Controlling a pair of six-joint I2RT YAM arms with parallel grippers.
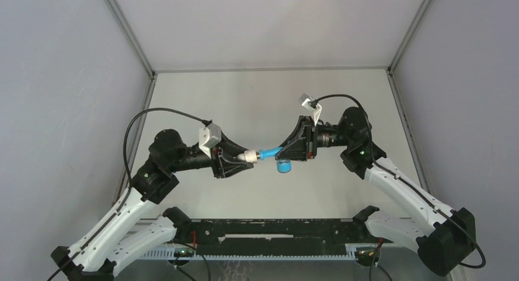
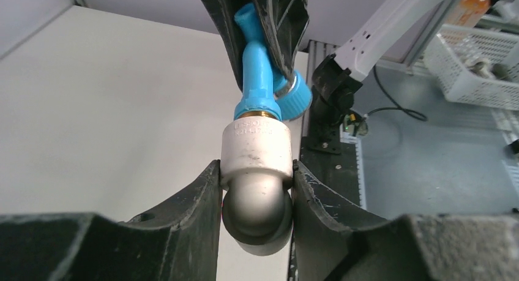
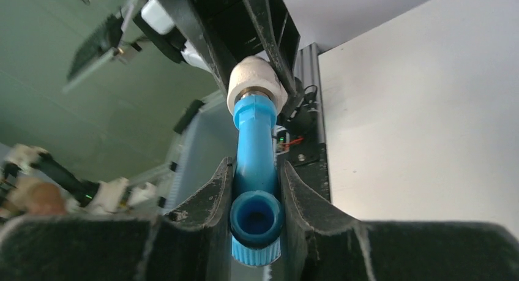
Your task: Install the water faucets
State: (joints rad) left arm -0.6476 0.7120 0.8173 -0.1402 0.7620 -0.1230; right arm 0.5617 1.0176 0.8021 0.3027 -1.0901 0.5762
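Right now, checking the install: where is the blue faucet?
The blue faucet is mid-air, top view centre, in the right end effector, its end meeting the white fitting in the left end effector.

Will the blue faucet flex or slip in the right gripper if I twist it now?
Probably stiff: the blue faucet looks like thick moulded plastic. Its smooth round barrel may spin in the right gripper. Its hollow spout suggests light weight.

The left arm and right arm have white lower links and black upper joints. The left gripper and right gripper are black. A thin black cable loops over each arm.
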